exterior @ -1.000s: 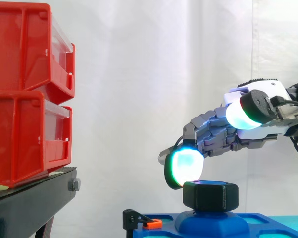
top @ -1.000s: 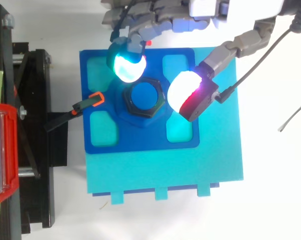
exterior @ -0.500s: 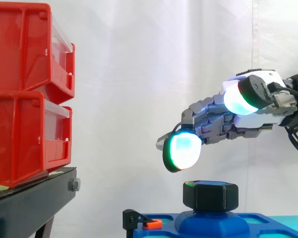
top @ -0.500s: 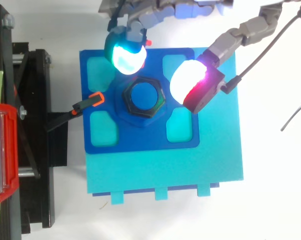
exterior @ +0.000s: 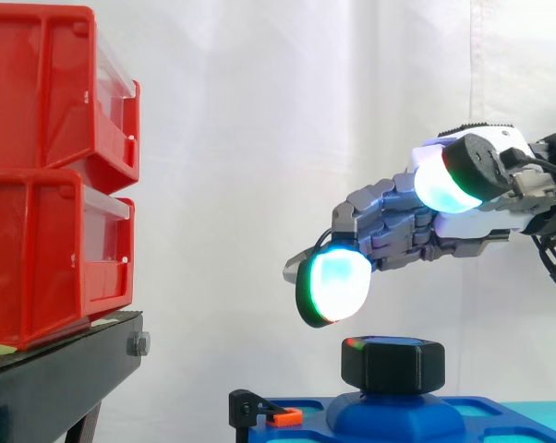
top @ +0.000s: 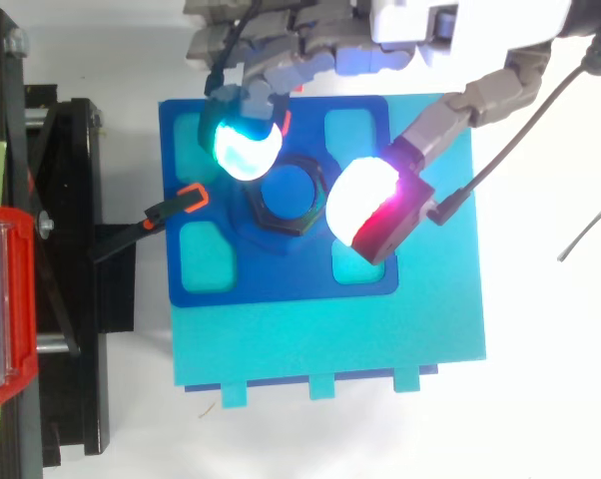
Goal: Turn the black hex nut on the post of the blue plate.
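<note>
Hovering above blk hex nut: hand, splayed

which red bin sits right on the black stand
The lower red bin: its base rests on the black stand, while the upper red bin is stacked on it.

gap above nut, red bins leftward

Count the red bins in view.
2. Both are at the left of the side view, stacked: the upper bin sits on the lower bin, which rests on the black stand. More may lie beyond the frame edge.
</note>
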`<action>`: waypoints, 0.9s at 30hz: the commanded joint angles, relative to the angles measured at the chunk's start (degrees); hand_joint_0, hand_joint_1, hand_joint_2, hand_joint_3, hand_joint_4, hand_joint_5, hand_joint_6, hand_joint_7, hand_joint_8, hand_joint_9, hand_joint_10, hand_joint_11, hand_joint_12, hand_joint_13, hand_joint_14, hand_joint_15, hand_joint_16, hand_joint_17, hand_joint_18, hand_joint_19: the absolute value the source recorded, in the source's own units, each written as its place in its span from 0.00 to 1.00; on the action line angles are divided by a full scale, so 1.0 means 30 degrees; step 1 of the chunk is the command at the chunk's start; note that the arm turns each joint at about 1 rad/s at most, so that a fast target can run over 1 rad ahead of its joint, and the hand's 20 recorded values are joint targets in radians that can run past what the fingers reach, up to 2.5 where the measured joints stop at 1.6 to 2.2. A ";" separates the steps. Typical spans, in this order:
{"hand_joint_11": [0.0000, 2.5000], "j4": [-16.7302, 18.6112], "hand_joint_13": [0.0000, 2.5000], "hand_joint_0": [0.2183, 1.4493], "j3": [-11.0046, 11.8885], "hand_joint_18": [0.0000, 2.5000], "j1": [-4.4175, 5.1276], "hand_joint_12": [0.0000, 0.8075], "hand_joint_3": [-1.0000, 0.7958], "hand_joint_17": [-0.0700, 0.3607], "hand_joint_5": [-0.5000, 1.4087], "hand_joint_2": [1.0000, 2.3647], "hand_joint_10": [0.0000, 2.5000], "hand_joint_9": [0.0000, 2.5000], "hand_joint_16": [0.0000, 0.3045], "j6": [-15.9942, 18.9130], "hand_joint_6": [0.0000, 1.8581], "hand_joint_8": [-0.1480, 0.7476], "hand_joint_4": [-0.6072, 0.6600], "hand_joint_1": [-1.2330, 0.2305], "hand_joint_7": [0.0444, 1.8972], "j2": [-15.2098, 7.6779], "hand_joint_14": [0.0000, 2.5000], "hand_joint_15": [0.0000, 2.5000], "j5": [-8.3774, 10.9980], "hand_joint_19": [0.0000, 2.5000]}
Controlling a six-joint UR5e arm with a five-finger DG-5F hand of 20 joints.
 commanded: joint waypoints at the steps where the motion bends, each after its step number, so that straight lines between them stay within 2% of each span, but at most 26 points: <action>1: 0.00 -0.0026 0.07 0.24 -0.0019 0.03 0.0199 0.43 0.28 0.41 0.16 0.00 0.00 0.11 0.16 0.0002 0.27 0.45 0.69 0.65 0.46 -0.0017 0.00 0.01 0.0300 0.08; 10: 0.00 -0.0026 0.07 0.24 -0.0019 0.03 0.0990 0.43 0.28 0.41 0.16 0.00 0.00 0.11 0.16 -0.0027 0.27 0.45 0.69 0.65 0.46 -0.0017 0.00 0.01 0.1560 0.08; 21: 0.00 -0.0084 0.07 0.24 -0.0107 0.03 0.1400 0.44 0.28 0.41 0.16 0.00 0.00 0.11 0.16 0.0002 0.27 0.45 0.69 0.65 0.46 -0.0017 0.00 0.01 0.1970 0.08; 27: 0.00 -0.0055 0.07 0.24 -0.0107 0.03 0.1459 0.43 0.28 0.41 0.16 0.00 0.00 0.11 0.16 0.0002 0.27 0.45 0.69 0.65 0.46 -0.0017 0.00 0.01 0.2000 0.08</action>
